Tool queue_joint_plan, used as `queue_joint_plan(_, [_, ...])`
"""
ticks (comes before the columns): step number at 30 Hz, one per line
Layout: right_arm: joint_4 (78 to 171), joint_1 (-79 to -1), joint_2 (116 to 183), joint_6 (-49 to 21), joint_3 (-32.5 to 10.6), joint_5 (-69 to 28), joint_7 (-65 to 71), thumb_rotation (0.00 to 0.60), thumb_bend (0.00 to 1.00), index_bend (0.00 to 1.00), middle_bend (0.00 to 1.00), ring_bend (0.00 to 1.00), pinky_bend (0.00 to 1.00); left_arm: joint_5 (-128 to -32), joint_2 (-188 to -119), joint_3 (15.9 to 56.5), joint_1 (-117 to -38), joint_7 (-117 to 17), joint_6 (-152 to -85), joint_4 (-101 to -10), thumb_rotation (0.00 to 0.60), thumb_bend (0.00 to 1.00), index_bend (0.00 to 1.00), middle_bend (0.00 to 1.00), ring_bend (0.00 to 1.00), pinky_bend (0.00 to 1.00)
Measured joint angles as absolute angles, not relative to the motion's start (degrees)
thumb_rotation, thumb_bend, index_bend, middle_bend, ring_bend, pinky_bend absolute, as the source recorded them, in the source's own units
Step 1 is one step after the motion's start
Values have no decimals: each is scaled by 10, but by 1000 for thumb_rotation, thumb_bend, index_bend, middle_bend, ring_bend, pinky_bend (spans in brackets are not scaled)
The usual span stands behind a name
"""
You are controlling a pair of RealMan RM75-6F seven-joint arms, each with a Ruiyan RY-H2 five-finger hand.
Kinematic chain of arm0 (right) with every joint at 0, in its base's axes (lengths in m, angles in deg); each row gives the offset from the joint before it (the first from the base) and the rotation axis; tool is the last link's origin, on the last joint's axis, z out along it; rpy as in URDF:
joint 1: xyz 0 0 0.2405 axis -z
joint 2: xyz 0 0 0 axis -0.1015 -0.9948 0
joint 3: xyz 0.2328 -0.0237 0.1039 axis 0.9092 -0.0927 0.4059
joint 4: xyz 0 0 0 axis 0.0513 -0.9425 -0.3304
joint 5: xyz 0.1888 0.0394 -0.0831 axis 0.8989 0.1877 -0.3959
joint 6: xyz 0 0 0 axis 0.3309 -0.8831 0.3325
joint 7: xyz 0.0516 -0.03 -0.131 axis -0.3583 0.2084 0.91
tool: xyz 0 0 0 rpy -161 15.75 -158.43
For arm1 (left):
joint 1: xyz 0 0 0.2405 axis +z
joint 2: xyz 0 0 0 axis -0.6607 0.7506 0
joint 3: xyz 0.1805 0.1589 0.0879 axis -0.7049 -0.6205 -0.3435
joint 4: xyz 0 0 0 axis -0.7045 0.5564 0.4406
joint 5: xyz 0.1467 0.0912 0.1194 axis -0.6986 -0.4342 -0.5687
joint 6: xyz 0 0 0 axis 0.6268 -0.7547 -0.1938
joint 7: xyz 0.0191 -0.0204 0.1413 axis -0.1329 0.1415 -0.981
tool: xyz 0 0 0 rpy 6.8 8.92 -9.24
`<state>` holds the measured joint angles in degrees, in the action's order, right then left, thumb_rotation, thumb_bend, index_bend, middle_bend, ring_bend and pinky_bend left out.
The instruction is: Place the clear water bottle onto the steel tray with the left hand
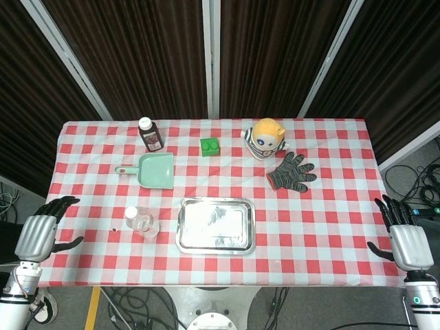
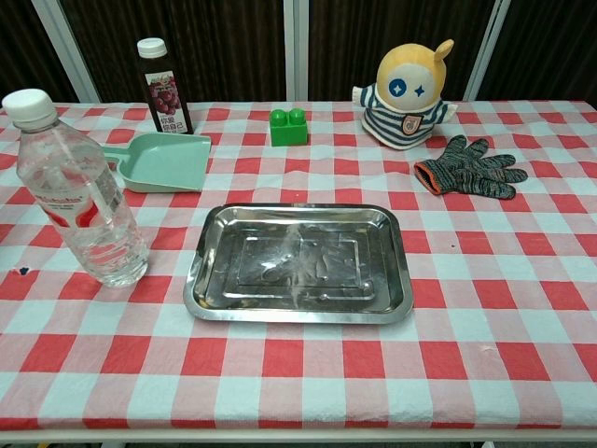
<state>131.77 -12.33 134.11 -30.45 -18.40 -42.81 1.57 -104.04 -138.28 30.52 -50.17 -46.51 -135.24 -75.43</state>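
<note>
The clear water bottle (image 1: 141,221) (image 2: 82,198) with a white cap stands upright on the checked cloth, just left of the steel tray (image 1: 215,225) (image 2: 298,263), which lies bare near the table's front middle. My left hand (image 1: 42,232) hangs off the table's left edge, well left of the bottle, fingers apart and holding nothing. My right hand (image 1: 404,237) hangs beyond the right edge, fingers spread and free. Neither hand shows in the chest view.
Behind the bottle lies a green dustpan (image 1: 155,170) (image 2: 167,161), and a dark juice bottle (image 1: 149,134) (image 2: 161,87) stands at the back left. A green block (image 1: 210,146) (image 2: 290,127), a yellow plush toy (image 1: 265,138) (image 2: 408,94) and a grey glove (image 1: 292,172) (image 2: 470,167) sit further back and right.
</note>
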Motion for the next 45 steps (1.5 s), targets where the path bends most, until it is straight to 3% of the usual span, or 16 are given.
queue_joint_plan(13, [1316,-124,1342,-303,-184,-428,17,600,101,0,0,0,0,-1038,-1375,299,-493,-445,-1355,-743,600,103,278,308,229,282])
queue_joint_plan(21, [1310,-123,1343,-303,-182,-423,14,600,101,0,0,0,0,-1024,-1392,297,-493,-384,-1334,-749,600,38,278,317,229,281])
queue_joint_plan(31, [1309,-122,1341,-303,-179,-418,10,600,101,0,0,0,0,-975,-1497,331,-490,-230,-1334,-764,600,9,268,318,228,281])
queue_joint_plan(45, [1307,-123,1342,-296,-179,-415,7,600,101,0,0,0,0,-984,-1590,328,-502,-215,-1311,-727,600,1,260,315,218,261])
